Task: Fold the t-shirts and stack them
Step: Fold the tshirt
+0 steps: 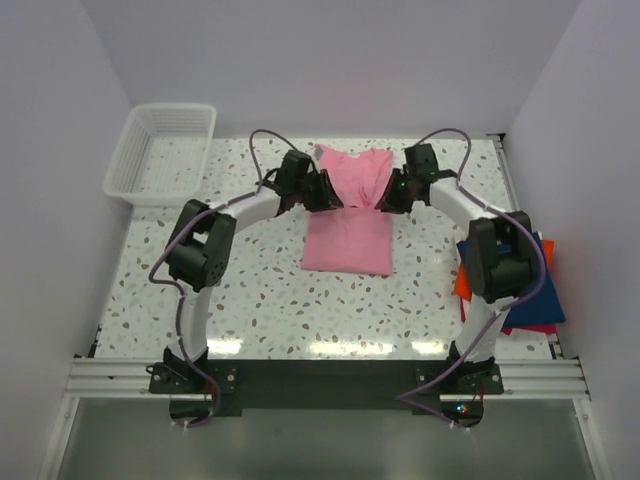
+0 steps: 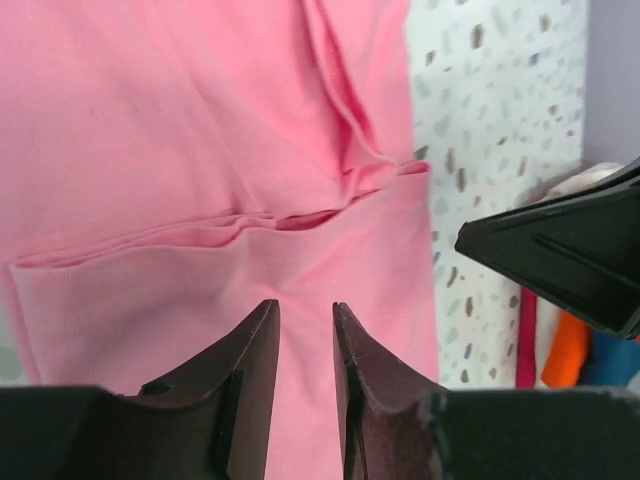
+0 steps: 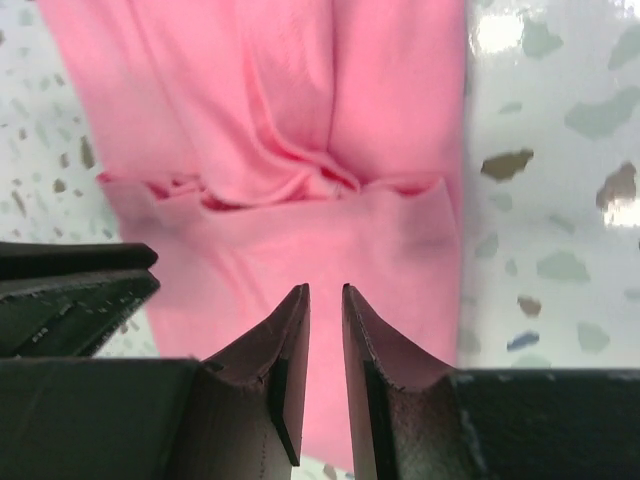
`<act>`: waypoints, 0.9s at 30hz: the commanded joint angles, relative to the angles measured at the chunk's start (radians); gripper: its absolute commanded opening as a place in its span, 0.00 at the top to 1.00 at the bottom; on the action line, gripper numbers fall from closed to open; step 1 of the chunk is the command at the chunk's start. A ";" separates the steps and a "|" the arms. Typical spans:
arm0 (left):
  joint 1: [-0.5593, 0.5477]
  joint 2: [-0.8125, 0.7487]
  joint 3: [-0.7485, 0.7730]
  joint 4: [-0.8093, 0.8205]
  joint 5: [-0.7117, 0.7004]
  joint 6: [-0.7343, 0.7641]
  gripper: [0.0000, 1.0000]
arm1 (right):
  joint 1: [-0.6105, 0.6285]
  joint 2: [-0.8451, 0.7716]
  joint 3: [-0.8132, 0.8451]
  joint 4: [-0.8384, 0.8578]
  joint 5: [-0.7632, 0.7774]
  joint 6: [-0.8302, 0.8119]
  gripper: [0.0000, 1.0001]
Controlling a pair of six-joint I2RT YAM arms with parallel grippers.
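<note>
1 pink cloth t-shirt, 1 navy folded t-shirt, 1 orange and 1 red folded t-shirt, 1 white mesh basket; left claw, right claw narrowly parted.

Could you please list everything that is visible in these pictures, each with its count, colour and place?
pink t-shirt: one, light pink, middle of the table, partly folded
folded t-shirts: small stack, navy blue, orange and red, right edge of the table; exact count cannot be told
basket: one, white mesh, far left corner
table: one, white with dark speckles, under everything
left gripper: one, dark, over the pink t-shirt's left side, jaws slightly apart, nothing between them
right gripper: one, dark, over its right side, jaws slightly apart, nothing between them
</note>
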 commanded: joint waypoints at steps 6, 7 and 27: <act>-0.026 -0.305 -0.312 0.182 0.042 -0.079 0.69 | 0.132 -0.318 -0.323 0.097 0.044 0.075 0.76; -0.032 -0.346 -0.388 0.194 0.032 -0.102 0.70 | 0.139 -0.334 -0.357 0.108 0.042 0.086 0.76; -0.045 -0.600 -0.863 0.239 -0.127 -0.155 0.77 | 0.080 -0.514 -0.699 0.099 0.077 0.077 0.76</act>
